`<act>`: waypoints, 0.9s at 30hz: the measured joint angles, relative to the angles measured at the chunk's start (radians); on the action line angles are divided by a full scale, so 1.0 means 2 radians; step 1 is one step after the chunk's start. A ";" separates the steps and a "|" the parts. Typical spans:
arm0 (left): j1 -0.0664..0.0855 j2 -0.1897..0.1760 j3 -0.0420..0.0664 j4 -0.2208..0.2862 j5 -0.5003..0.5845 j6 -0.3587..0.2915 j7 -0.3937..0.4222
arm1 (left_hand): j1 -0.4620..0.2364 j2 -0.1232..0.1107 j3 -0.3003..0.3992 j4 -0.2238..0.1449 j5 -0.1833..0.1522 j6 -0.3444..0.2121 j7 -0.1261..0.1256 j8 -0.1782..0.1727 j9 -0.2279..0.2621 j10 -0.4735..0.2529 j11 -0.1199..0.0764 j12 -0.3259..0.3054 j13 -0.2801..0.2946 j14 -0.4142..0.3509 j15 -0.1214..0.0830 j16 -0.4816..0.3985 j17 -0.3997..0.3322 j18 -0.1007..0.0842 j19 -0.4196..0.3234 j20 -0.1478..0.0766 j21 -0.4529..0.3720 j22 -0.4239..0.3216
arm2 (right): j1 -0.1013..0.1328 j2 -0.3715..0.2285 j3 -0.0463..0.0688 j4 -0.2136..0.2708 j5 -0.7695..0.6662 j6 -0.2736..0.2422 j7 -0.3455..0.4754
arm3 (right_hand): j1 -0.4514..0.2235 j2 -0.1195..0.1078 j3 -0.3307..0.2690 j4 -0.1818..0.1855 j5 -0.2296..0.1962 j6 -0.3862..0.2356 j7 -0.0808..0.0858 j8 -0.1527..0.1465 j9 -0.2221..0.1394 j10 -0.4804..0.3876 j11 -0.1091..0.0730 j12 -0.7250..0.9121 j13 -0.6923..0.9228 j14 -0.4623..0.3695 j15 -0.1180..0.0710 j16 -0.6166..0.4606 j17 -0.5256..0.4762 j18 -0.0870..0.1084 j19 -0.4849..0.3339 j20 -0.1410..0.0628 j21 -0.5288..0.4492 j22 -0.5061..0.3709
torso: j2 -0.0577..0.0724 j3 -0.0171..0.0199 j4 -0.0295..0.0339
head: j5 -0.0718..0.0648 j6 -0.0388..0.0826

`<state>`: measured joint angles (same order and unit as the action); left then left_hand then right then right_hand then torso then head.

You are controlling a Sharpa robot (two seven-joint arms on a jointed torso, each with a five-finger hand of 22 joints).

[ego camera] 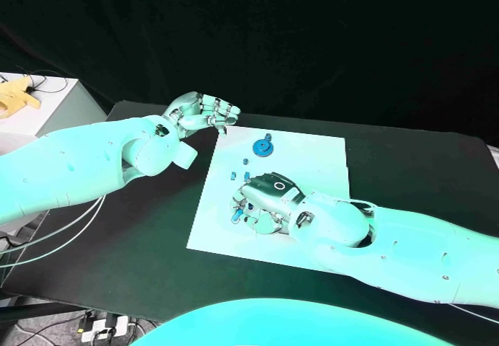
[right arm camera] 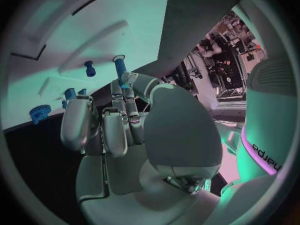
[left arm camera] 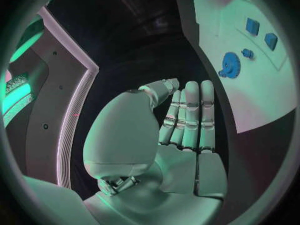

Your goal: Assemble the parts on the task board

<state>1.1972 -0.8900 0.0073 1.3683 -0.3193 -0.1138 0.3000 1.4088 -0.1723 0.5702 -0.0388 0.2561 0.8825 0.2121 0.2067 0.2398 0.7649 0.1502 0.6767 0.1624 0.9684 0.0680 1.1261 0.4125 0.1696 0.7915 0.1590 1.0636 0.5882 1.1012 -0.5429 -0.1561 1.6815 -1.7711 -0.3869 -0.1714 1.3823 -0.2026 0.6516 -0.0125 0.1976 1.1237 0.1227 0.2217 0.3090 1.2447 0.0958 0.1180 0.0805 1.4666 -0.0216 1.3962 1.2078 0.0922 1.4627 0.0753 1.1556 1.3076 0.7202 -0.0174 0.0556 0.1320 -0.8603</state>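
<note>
A blue peg (right arm camera: pixel 119 65) is being pinched by the right hand (ego camera: pixel 272 204) over the task board (ego camera: pixel 312 155); the left hand (ego camera: pixel 197 112) is being held curled, empty, above the tabletop (ego camera: pixel 416 166).

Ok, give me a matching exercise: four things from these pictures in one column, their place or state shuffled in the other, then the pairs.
1. left hand
2. right hand
3. blue gear
4. task board

a. white plate on the black table
b. lies near the board's far edge
c. raised off the board's far left corner, holding nothing
d. over the board's middle, a blue peg at its fingertips

1-c, 2-d, 3-b, 4-a
</note>
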 measured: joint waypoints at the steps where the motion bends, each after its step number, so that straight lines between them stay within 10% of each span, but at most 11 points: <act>1: 0.000 0.000 0.000 0.000 0.000 0.000 0.000 | -0.002 0.002 -0.001 0.001 0.000 0.000 0.000 0.000 0.000 0.000 0.000 0.000 0.000 0.000 0.000 0.000 0.000 0.000 0.000 0.000 0.000 0.000 | 0.000 0.000 0.000 -0.001 -0.001 0.000 0.000 | 0.000 0.000 0.001 -0.001 0.000 0.000 0.000 0.000 0.000 0.000 0.000 0.000 0.000 0.000 0.000 0.000 0.000 0.000 0.000 0.000 0.000 0.000 | 0.000 0.0000 0.0000 | 0.000 0.000; 27: 0.000 0.000 0.000 -0.002 0.000 0.001 -0.001 | -0.002 0.002 -0.001 0.001 0.000 0.000 0.000 0.000 0.000 0.000 0.000 0.000 0.000 0.000 0.000 0.000 0.000 0.000 0.000 0.000 0.000 0.000 | -0.003 0.009 -0.002 -0.011 -0.005 0.012 -0.002 | -0.003 0.003 0.002 -0.002 -0.001 0.001 0.001 0.001 0.001 0.000 0.000 0.000 0.001 0.000 0.000 0.000 -0.005 0.000 0.000 0.000 -0.006 0.000 | 0.000 -0.0006 0.0004 | 0.002 -0.006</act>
<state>1.1970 -0.8891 0.0072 1.3647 -0.3194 -0.1109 0.2990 1.4050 -0.1685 0.5684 -0.0370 0.2561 0.8825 0.2121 0.2067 0.2398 0.7649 0.1501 0.6767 0.1618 0.9684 0.0679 1.1261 0.4126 0.1696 0.7915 0.1590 1.0629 0.5877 1.0958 -0.5258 -0.1608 1.6601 -1.7815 -0.3625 -0.1753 1.3766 -0.1969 0.6548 -0.0157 0.1954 1.1250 0.1248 0.2244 0.3105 1.2447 0.0957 0.1175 0.0823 1.4666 -0.0216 1.3962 1.1973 0.0921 1.4627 0.0753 1.1433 1.3081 0.7205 -0.0187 0.0564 0.1352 -0.8725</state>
